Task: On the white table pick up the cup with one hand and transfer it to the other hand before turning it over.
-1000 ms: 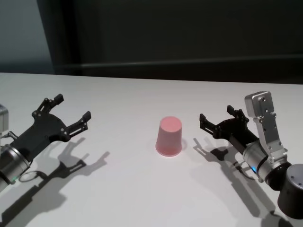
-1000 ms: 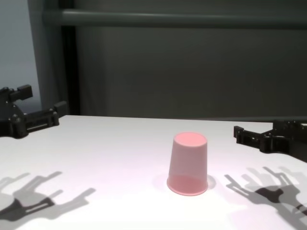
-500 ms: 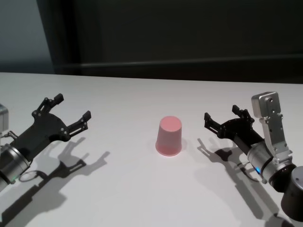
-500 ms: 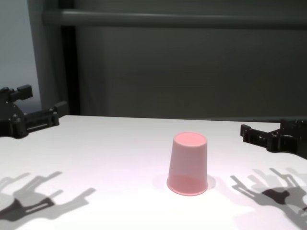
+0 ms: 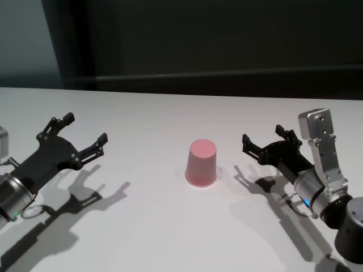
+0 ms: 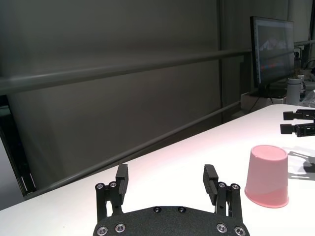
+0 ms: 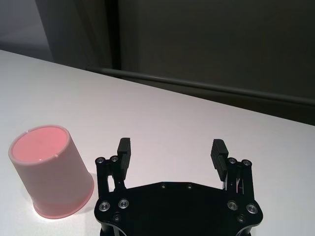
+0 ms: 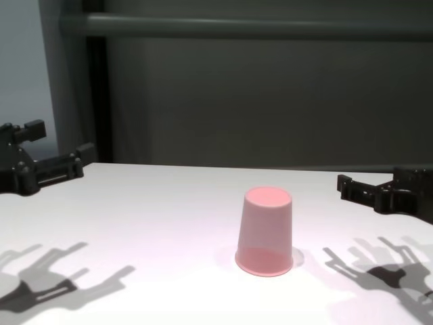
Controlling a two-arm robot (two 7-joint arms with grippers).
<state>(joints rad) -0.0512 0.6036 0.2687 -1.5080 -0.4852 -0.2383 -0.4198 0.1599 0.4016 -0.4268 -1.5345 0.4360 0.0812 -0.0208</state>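
right gripper (image 5: 264,143) nudged back toward cup (image 5: 202,163), fingers apart, cup upside down

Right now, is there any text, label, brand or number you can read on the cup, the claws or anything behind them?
None readable.
The cup: plain pink, no marking.
The white table: bare of print.
The monitor in the left wrist view: lit, but its screen content is too small to read.

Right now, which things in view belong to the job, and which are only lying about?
For the job: pink plastic handleless cup, upside down on the matte white table; open left claw; open right claw.

Only lying about: dark computer monitor.
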